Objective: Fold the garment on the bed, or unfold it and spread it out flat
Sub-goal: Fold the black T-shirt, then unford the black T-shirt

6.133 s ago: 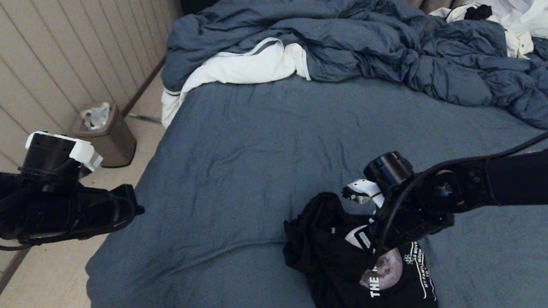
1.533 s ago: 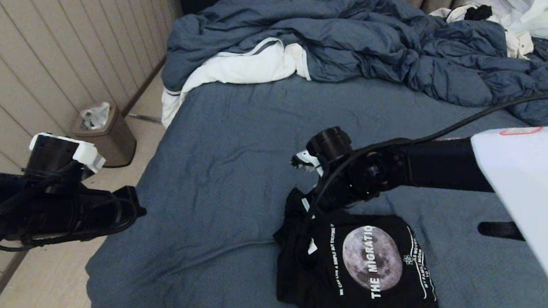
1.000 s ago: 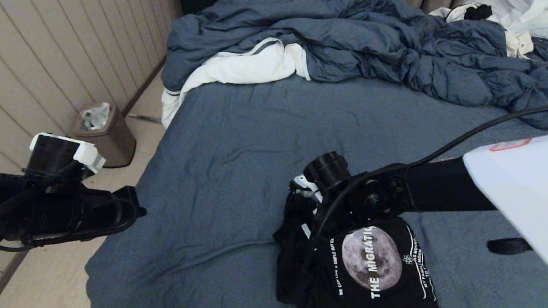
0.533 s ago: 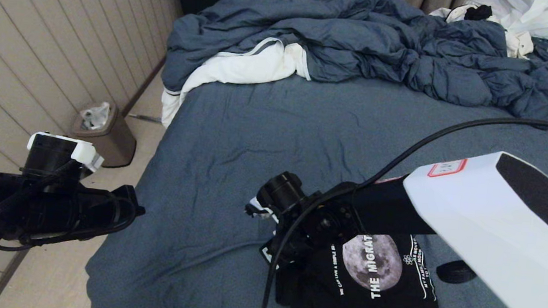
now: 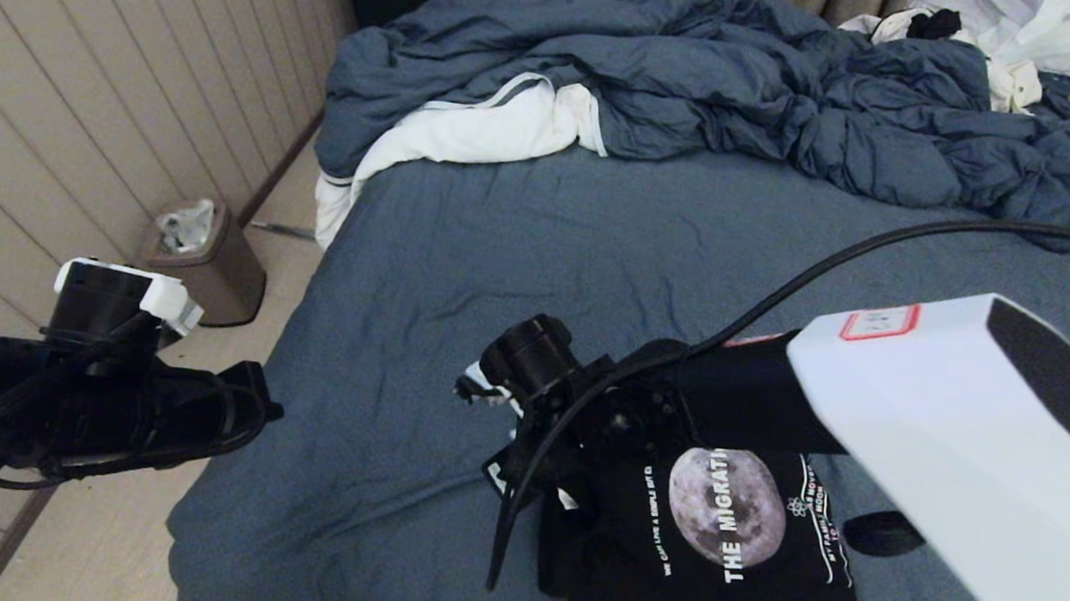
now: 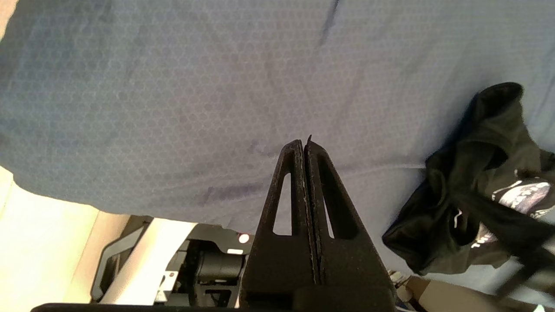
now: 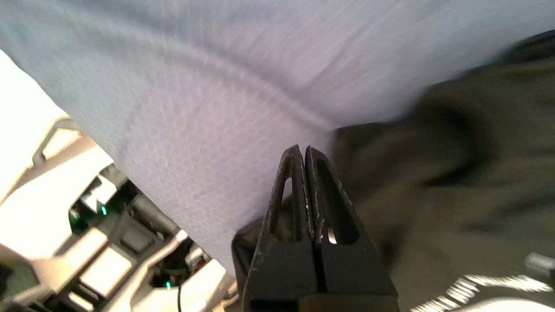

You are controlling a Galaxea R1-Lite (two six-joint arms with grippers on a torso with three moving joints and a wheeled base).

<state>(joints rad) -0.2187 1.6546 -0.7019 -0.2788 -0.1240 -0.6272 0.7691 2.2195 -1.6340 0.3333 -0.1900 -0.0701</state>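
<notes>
Head view | bed (image 5: 461,265) slate-blue, duvet (image 5: 709,83) rumpled | both fingers pressed together, empty

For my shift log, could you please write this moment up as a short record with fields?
garment: black T-shirt, folded, moon print up, near the bed's front edge
bed: slate-blue sheet, rumpled duvet at the far end
right claw: shut, empty, above the sheet at the shirt's left edge
left claw: shut, empty, beside the bed's left edge
other: bin on the floor
</notes>
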